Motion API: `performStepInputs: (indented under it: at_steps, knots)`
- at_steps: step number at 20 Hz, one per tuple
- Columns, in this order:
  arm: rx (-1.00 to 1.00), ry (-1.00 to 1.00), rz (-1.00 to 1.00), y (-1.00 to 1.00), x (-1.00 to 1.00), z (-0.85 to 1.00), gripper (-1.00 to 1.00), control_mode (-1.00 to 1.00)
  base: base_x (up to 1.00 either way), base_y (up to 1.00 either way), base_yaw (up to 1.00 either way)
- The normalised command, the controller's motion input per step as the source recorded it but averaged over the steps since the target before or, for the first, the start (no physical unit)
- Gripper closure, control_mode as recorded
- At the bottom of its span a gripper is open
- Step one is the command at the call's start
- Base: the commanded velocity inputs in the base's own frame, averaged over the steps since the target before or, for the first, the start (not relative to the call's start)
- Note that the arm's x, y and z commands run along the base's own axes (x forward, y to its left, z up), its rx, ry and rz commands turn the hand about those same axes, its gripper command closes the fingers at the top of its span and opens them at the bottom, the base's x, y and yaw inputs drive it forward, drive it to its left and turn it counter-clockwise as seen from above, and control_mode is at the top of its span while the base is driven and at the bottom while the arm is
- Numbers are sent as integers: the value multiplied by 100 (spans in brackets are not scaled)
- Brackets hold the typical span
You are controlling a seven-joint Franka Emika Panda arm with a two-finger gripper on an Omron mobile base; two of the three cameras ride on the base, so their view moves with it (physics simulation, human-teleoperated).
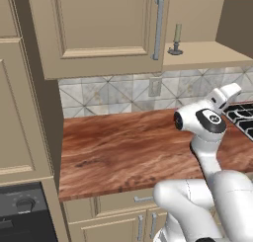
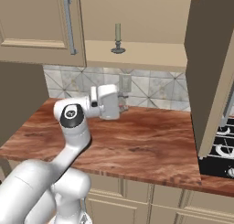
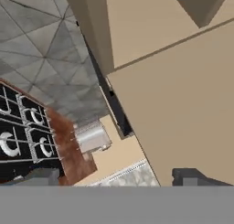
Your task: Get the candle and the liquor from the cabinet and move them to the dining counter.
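The candle, a thin pale taper in a dark round-based holder, stands upright on the tan shelf of the cabinet. The cabinet's right door hangs open, and its left door is shut. My gripper is open and holds nothing. It hovers above the wood countertop, below the shelf and well under the candle. In the hand view it looks past the beige cabinet at the stove and tiles. The liquor and the dining counter are out of view.
A reddish wood countertop runs under the cabinet, backed by grey patterned tiles with a wall outlet. A black stove sits to the right. Tall beige cabinetry stands to the left.
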Motion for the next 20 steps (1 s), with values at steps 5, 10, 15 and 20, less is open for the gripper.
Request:
performStepInputs:
  at_steps: [5,10,15,20]
  knots:
    - [26,-33,32,72,3,0,-100,-100,0,0,0]
    - [33,-25,36,54,8,5,-100,-100,0,0,0]
    - [28,-11,38,48,2,41,-100,-100,0,0,0]
    - [26,-8,37,47,0,50,-100,-100,0,0,0]
